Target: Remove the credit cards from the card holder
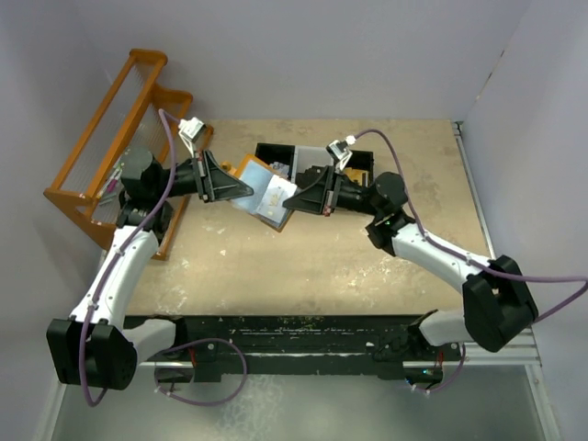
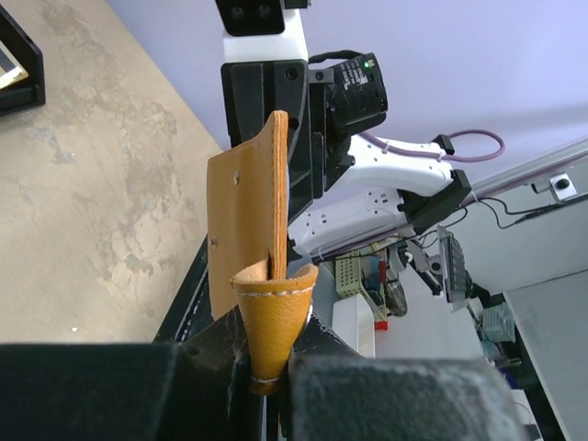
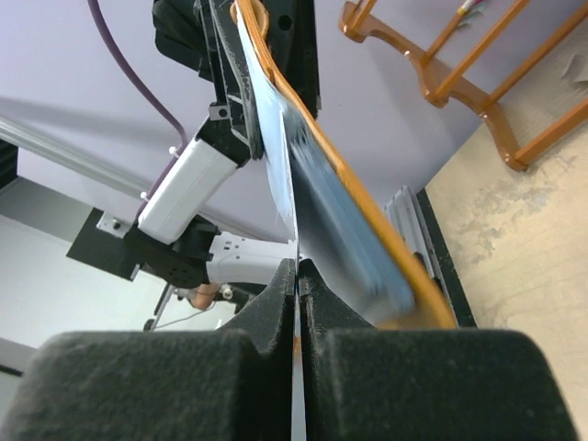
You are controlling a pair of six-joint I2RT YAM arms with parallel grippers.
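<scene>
— Table point(image 1: 322, 276) first: it lies well below both grippers, so does anything that slips simply fall?

— Yes. The card holder point(image 1: 260, 188) hangs in the air between the two grippers and touches nothing else. A drop could land it on the bare top, or in the black tray point(image 1: 276, 149) just beyond the fingertips.

— What holds it up?

— The left gripper point(image 2: 271, 367) is clamped on the holder's tan fold, right at its edge. That is a narrow bite on soft leather. I judge that a hard tug from the other side could drag the leather out from between the pads.

— And the other side?

— The right gripper point(image 3: 297, 294) is pinched shut on the thin edge of a credit card point(image 3: 287, 211). The card runs up from its fingertips, beside the holder's pale blue inner panel. So little of it sits between the pads that it may slide free before the pocket lets go.

— Anything smaller?

— If the pull strays off the line of the pocket, the card may bend or jam. I cannot tell whether more cards sit behind it. If they do, loose ones could spill as this one comes out.
</scene>
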